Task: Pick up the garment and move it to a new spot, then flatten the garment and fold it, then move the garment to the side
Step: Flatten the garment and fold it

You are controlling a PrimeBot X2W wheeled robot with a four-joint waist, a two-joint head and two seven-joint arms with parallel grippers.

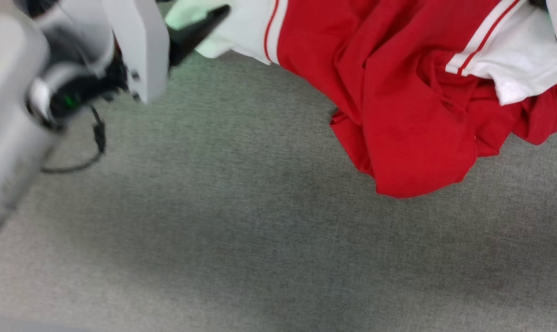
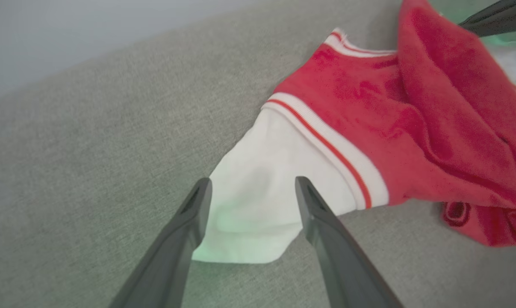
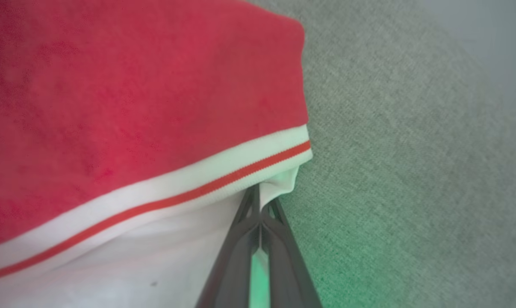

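The garment (image 1: 412,115), red with white sleeves and thin red-and-white stripe bands, lies bunched at the top right of the head view on grey fabric. In the left wrist view my left gripper (image 2: 253,186) stands open, its two dark fingers on either side of a white sleeve (image 2: 258,205) that lies flat. In the head view one of its fingers (image 1: 200,30) points at that sleeve. In the right wrist view my right gripper (image 3: 261,203) is shut on a pinch of white sleeve cloth just below the stripe band (image 3: 176,192). The number on the garment is hidden.
The grey woven surface (image 1: 241,221) stretches wide in front of the garment. My pale left forearm (image 1: 10,115) and a black cable loop (image 1: 91,154) fill the left side. A pale wall (image 2: 69,34) lies beyond the surface's far edge.
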